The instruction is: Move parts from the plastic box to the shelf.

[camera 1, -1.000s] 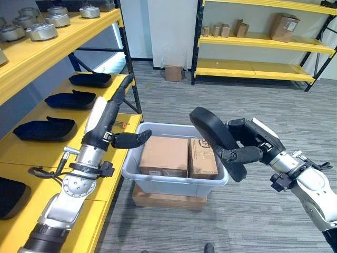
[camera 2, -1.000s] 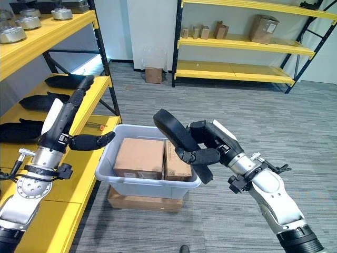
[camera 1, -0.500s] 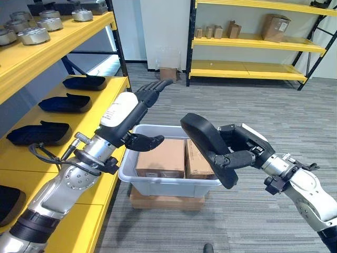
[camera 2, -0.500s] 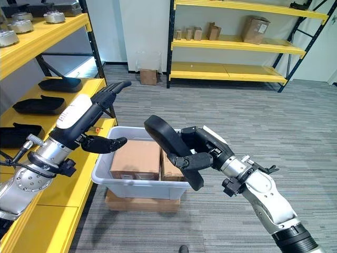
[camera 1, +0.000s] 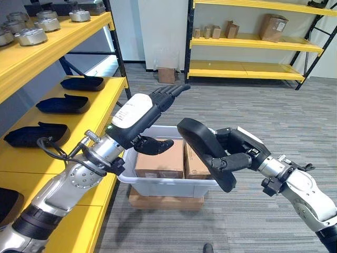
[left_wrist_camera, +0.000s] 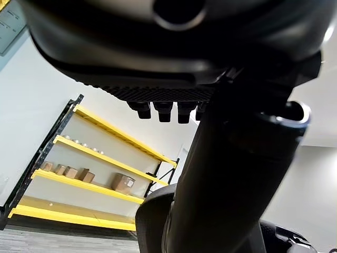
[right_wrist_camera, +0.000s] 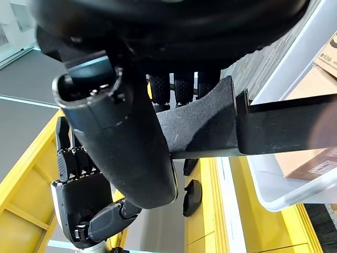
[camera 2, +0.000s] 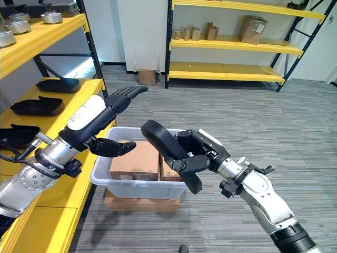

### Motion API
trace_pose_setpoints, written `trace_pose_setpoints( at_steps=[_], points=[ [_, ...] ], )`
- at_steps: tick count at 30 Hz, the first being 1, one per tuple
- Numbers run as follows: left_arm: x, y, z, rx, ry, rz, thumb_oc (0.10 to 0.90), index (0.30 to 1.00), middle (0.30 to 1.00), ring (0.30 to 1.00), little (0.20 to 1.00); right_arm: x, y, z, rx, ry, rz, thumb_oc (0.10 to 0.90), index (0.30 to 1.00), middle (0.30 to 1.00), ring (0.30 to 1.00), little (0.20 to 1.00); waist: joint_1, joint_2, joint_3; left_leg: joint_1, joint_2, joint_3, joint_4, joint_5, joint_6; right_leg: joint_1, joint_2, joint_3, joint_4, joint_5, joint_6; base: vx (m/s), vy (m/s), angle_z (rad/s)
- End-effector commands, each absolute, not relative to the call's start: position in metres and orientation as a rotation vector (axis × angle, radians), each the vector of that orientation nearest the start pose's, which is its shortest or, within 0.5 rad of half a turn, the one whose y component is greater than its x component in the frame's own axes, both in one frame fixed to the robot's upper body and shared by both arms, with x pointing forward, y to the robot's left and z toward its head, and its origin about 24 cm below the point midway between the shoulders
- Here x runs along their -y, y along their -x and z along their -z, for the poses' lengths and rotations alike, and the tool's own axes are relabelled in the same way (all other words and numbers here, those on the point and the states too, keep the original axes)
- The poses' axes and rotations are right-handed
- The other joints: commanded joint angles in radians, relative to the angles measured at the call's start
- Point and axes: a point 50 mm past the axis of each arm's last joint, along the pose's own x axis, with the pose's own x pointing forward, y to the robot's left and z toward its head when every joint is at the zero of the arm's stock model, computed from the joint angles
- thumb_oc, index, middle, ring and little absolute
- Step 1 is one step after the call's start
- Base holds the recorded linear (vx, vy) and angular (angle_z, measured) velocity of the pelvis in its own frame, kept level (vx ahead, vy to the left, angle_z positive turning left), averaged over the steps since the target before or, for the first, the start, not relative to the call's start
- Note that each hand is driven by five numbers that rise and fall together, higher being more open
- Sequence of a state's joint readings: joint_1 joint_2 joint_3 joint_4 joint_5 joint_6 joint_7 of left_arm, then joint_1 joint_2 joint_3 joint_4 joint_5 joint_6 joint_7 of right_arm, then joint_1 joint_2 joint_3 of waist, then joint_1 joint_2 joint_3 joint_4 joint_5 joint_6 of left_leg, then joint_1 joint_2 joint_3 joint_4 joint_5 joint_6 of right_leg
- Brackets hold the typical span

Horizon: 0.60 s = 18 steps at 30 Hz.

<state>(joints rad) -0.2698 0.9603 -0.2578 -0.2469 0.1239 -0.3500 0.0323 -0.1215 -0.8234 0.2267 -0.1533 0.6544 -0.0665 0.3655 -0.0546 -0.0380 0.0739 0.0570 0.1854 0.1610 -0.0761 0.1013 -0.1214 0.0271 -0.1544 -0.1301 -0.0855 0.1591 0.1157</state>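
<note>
Black moulded part (camera 1: 204, 150): gripped in the right hand (camera 1: 239, 153), fingers and thumb curled round it, held in the air above the plastic box (camera 1: 158, 182), which holds two cardboard cartons (camera 1: 160, 158) and stands on a flat carton beside the yellow shelf (camera 1: 97, 113). Left hand (camera 1: 142, 113): fingers straight, thumb apart, holding nothing, raised over the box's shelf-side edge, just beside the part and apparently not touching it. Shelf: four similar black parts (camera 1: 66, 103) in a row.

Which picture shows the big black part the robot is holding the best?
The left eye view: the whole black part shows, held over the plastic box by the right hand. The right eye view shows much the same. The right wrist view shows just a stretch; the left wrist view, a rounded edge.
</note>
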Motion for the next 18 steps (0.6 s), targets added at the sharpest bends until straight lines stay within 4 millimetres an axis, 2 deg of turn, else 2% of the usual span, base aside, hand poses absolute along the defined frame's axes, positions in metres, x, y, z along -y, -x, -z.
trace_pose_setpoints(
  at_steps=[1, 18],
  points=[
    [-0.1587, -0.2522, -0.2301, 0.935, -0.919, 0.466, 0.9, 1.0, 1.0, 1.0, 1.0, 0.1813, -0.2669, -0.1916, 0.458, 0.119, -0.718, 0.4, 0.3, 0.3, 0.3, 0.3, -0.026, -0.017, -0.094, -0.076, 0.041, 0.057, -0.005, 0.048, 0.005, 0.15, -0.041, 0.0, 0.001, -0.177, 0.064, 0.0, 0.0, 0.0],
    [-0.1608, -0.2512, -0.226, 0.891, -0.903, 0.51, 0.9, 1.0, 1.0, 1.0, 1.0, 0.1798, -0.2666, -0.1912, 0.477, 0.099, -0.712, 0.4, 0.3, 0.3, 0.3, 0.3, -0.027, -0.014, -0.093, -0.071, 0.04, 0.064, -0.004, 0.046, 0.005, 0.149, -0.044, 0.009, 0.0, -0.176, 0.064, 0.0, 0.0, 0.0]
  ],
)
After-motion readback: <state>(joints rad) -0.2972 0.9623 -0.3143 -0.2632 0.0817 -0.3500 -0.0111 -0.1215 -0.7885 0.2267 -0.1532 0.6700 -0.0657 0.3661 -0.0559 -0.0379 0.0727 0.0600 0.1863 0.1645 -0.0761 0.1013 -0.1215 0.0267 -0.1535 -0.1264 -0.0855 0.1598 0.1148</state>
